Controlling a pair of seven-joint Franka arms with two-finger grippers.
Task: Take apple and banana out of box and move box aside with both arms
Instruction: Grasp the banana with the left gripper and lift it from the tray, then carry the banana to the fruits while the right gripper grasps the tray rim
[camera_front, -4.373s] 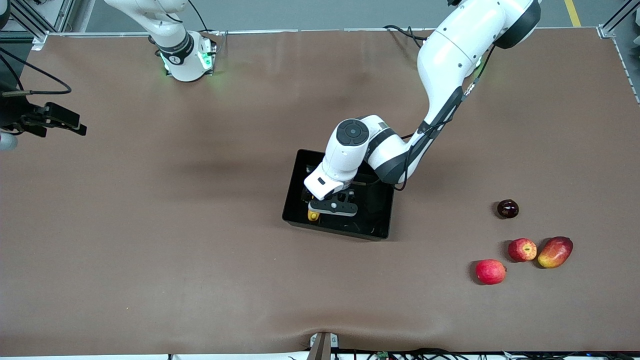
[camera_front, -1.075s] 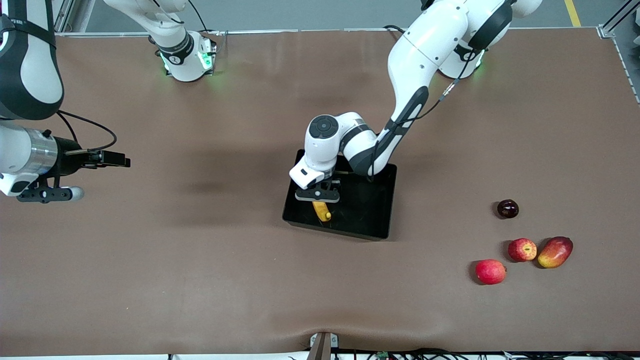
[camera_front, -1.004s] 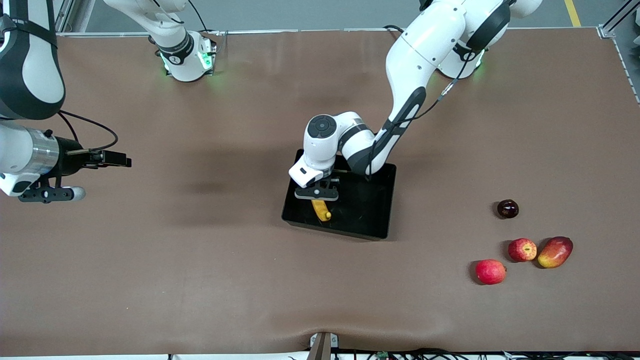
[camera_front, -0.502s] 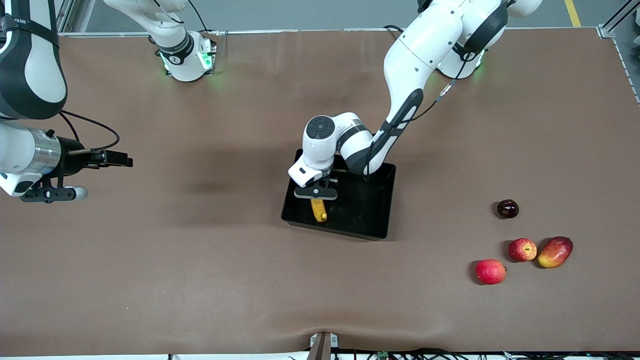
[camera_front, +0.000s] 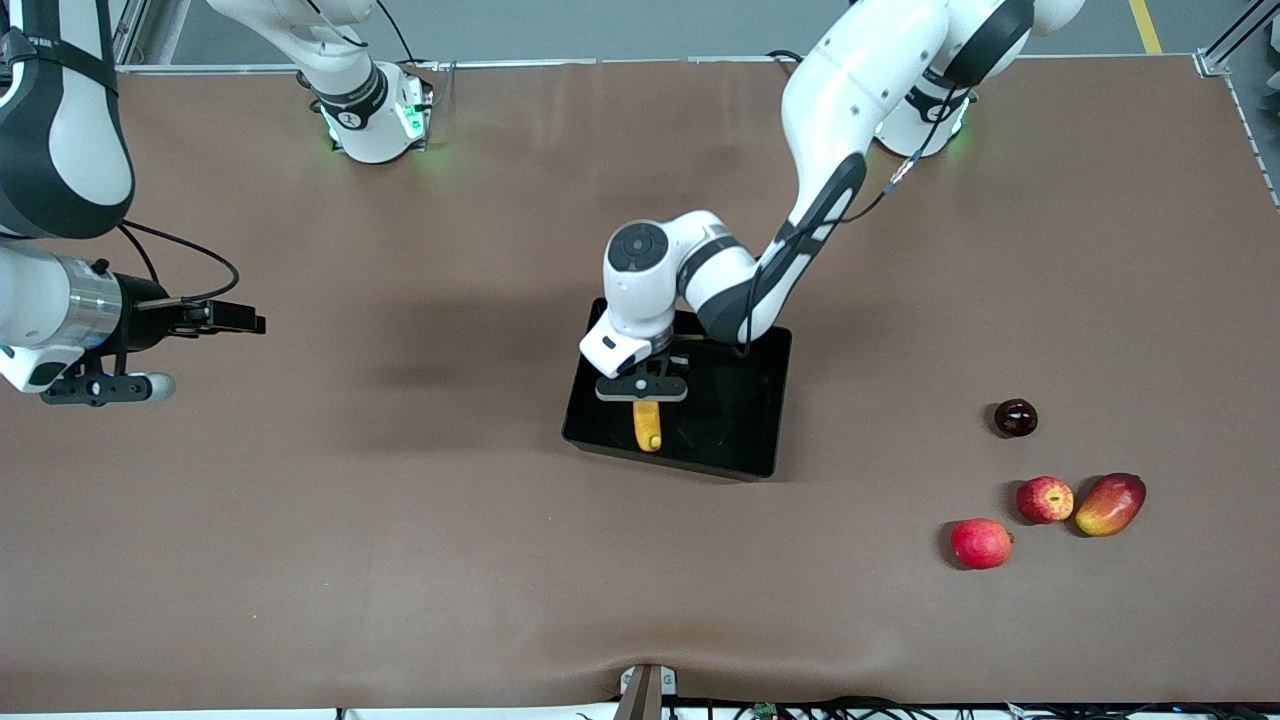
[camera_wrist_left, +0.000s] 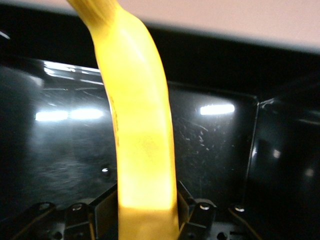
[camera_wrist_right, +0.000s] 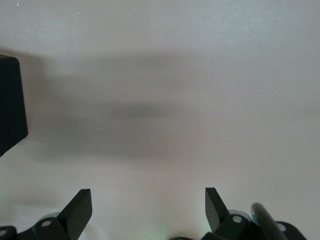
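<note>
My left gripper (camera_front: 641, 393) is shut on the yellow banana (camera_front: 648, 428) and holds it just above the floor of the black box (camera_front: 745, 425). In the left wrist view the banana (camera_wrist_left: 140, 125) runs out from between my fingers (camera_wrist_left: 186, 202) over the glossy box floor (camera_wrist_left: 220, 150). The small red apple with yellow streaks (camera_front: 1044, 499) lies on the table toward the left arm's end, nearer the front camera than the box. My right gripper (camera_front: 250, 322) is open and empty over bare table at the right arm's end, with its fingers (camera_wrist_right: 77, 212) spread wide.
A plain red round fruit (camera_front: 981, 543), a red-yellow mango (camera_front: 1110, 503) and a small dark fruit (camera_front: 1015, 417) lie around the apple. A corner of the box (camera_wrist_right: 10, 105) shows in the right wrist view. A brown mat (camera_front: 400, 520) covers the table.
My left gripper has risen a little in the box and turned the banana, which now points straight at the front camera and shows more length. The right arm came into view earlier and now waits still.
</note>
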